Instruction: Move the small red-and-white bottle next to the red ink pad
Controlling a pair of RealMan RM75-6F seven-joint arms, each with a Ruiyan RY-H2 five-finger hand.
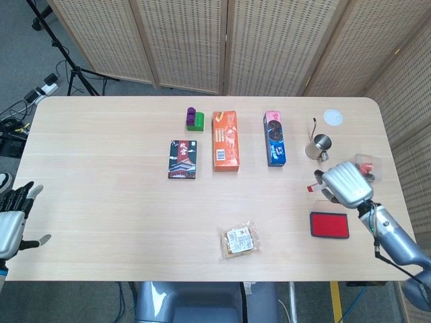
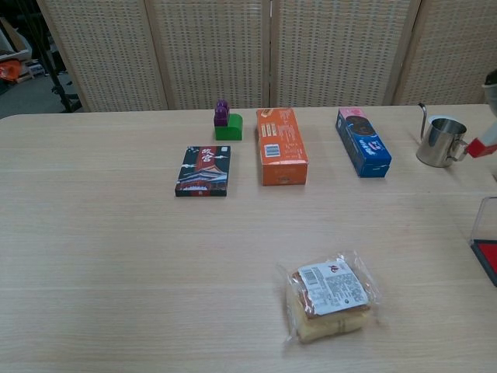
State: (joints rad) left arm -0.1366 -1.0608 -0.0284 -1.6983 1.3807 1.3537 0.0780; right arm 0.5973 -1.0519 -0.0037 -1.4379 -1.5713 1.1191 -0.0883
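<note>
Bottle position governs the coming move. The small red-and-white bottle (image 1: 315, 186) is held in the right hand (image 1: 345, 184), its red end projecting from the hand on the side away from the bench edge. Its long axis lies roughly level, slightly tilted, not upright. Bottle and hand hang just beyond the far edge of the red ink pad (image 1: 330, 224), above the bench (image 1: 108, 202) and apart from it as far as the head view indicates. The placement spot therefore lies well below the hand, beside the pad; judged from this, a sizeable descent and a rotation to bring the bottle upright remain.

The right hand is far nearer the pad than the left hand (image 1: 9, 219), which rests with fingers apart and empty at the opposite end of the bench, well away from the pad.

View differences: the head view shows the whole pad, the hand over the bottle, and a steel cup (image 1: 321, 144) and clear box (image 1: 366, 165) beyond the pad. The chest view shows only the bottle's red tip (image 2: 480, 146) at the frame edge, just beside the steel cup, plus one corner of the pad; the hand itself is cut off there.
</note>
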